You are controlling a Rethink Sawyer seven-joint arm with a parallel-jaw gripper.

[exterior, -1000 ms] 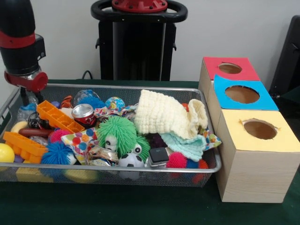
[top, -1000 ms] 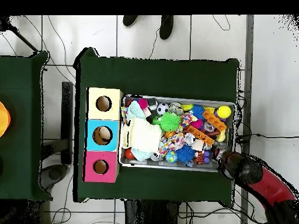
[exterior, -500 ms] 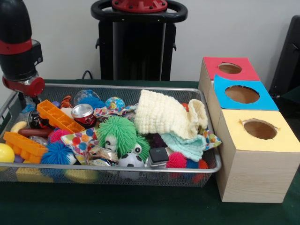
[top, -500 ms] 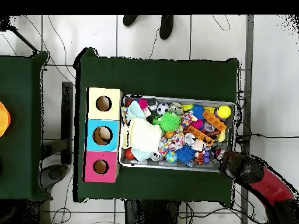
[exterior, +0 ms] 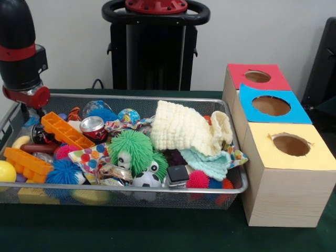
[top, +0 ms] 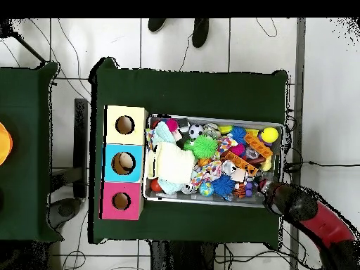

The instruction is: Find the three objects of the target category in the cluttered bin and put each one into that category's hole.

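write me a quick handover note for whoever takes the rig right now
Gripper: low at the bin's far left corner in the front view, nothing seen in it; it is open.
Bin: full and cluttered: cream cloth, green fuzzy toy, orange blocks, can, soccer ball, spiky balls.
Boxes beside the bin: red, blue, yellow, one hole each; nothing visible in the holes from the front.
Done: nothing evident.
Left: find all three target items and drop each in its hole.
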